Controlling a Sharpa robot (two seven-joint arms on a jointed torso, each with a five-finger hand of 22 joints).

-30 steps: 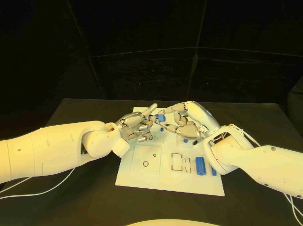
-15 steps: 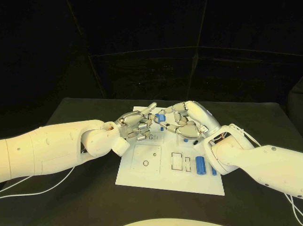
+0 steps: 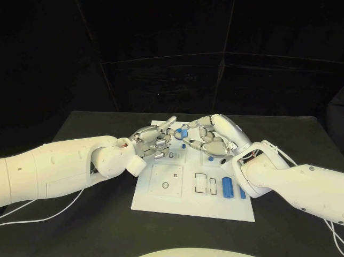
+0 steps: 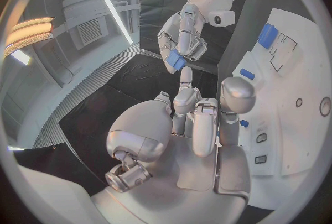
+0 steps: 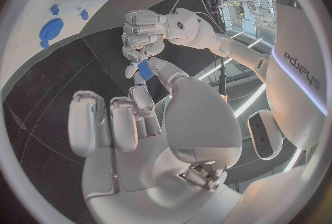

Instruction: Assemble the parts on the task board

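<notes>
Nearest on the white rectangular task board (image 3: 189, 206): two small blue oblong parts (image 3: 228, 188) lying flat side by side at the near right, next to outlined rectangular slots (image 3: 200, 183) apparently unfilled, plus a small ring-shaped mark (image 3: 166, 186) to their left. Judged partly assembled: several recesses open, more blue pieces lying toward the far half. Above the board's far half, left silver many-fingered hand (image 3: 153, 142) raised, fingers curled inward, nothing visible in its grip. Just beside it, almost fingertip to fingertip, right silver many-fingered hand (image 3: 211, 140) pinching a small flat blue block (image 4: 175, 60) between thumb and finger, held in the air, clear of the board. Remaining, by estimate: seat this block, then the loose pieces. Beyond: black table (image 3: 94, 126).
</notes>
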